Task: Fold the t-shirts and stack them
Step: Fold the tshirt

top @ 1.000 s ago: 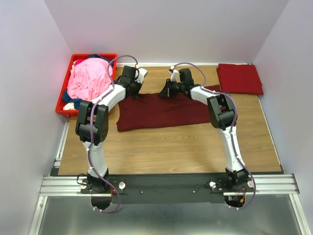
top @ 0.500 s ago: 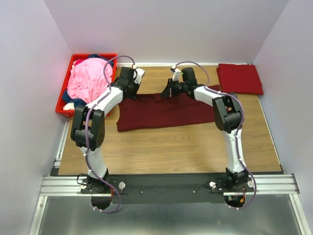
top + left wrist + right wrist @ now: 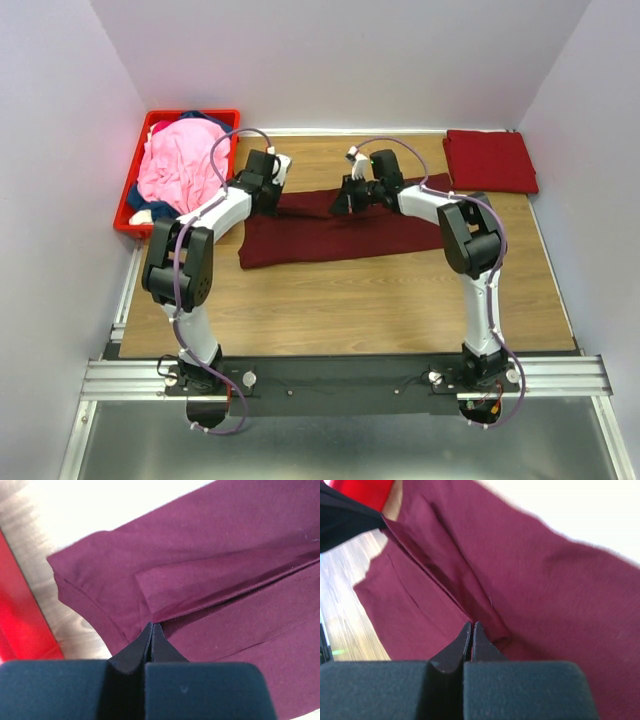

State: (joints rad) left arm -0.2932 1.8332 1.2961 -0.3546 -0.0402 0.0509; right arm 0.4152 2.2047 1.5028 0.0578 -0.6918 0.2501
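- The left gripper [image 3: 151, 630] is closed tight, pinching a raised fold of the dark maroon t-shirt [image 3: 330, 232] near the shirt's left end.
- The right gripper [image 3: 471, 627] is also closed, nipping a crease of the same shirt further right, well in from its far edge.
- The shirt lies spread across the middle of the table [image 3: 350, 300], with bare wood open on its near side.
- A folded maroon t-shirt [image 3: 490, 160] sits in the far right corner, right beside the spread shirt's right end.
- The red crate [image 3: 170, 114] at far left holds a heaped pink t-shirt [image 3: 182, 160], and the dark cloth beneath it is mostly hidden.
- In the top view, both arms cover parts of the shirt's far edge.
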